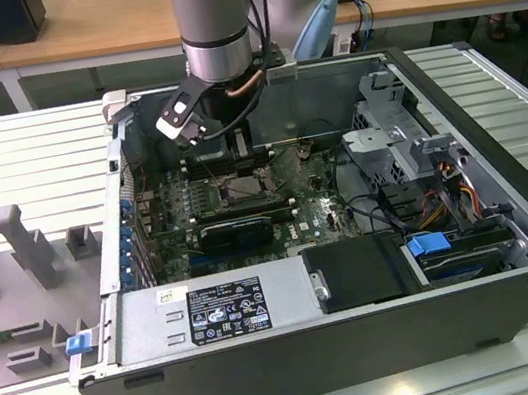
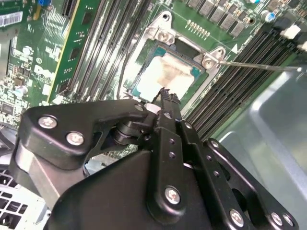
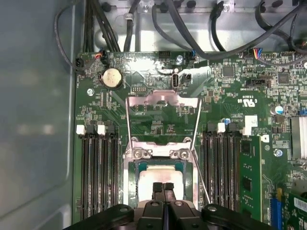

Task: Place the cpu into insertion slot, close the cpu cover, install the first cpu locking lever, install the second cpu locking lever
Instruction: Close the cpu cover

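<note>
Arm is down inside the open computer case (image 1: 369, 342), gripper (image 3: 163, 188) hanging right over the socket area of the green motherboard (image 3: 96, 110). Fingers (image 3: 157, 191) are pressed together tip to tip, nothing pinched between them. The cpu (image 2: 170, 72) lies flat in the insertion slot (image 3: 139, 167), pale face with a brownish smear showing, square to the dark rim on the sides I can see. In the second wrist view the closed tips sit just over the cpu's near edge; touching or a hair above, can't tell from this angle. The cpu cover (image 3: 163, 99) is open, tipped up off the socket on its hinge side, board visible through its window. One thin locking lever (image 2: 259, 65) stands free from the socket corner, angled away from the frame toward the memory slots (image 3: 220, 177), not latched. Room is tight sideways: the long black memory slots run close along both flanks of the socket's silvery frame, and beyond one bank the grey case wall (image 3: 33, 120) rises near. Black cables (image 3: 192, 24) loop past the far board edge, well apart from the gripper. In the exterior view the case lies on its side on a slatted table (image 1: 22, 147), open upward, with free space over the socket apart from the arm itself.
</note>
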`<move>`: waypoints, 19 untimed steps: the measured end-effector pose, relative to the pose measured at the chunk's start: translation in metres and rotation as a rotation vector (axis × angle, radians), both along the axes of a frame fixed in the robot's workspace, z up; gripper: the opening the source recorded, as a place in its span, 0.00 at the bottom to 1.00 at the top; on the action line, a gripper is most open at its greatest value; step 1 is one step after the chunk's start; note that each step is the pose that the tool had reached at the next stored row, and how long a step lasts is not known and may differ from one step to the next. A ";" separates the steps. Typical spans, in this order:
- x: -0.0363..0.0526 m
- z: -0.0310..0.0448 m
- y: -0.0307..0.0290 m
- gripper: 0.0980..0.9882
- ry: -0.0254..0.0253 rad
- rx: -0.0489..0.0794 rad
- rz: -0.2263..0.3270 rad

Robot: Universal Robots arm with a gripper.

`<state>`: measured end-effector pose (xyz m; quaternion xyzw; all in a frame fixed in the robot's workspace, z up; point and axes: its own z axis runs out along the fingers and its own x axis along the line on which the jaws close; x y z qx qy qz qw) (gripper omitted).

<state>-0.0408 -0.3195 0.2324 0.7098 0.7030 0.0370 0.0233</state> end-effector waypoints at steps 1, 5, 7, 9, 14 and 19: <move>0.0032 -0.0001 -0.0004 0.01 0.0009 0.000 0.000; 0.0099 0.0006 -0.0013 0.01 0.0105 0.002 0.000; 0.0098 0.0052 -0.0012 0.01 0.0108 0.002 0.000; 0.0099 0.0118 -0.0010 0.01 0.0108 0.002 0.000; 0.0244 0.0382 -0.0002 0.01 0.0112 0.002 0.000; 0.0516 0.0374 -0.0001 0.01 0.0128 0.002 0.000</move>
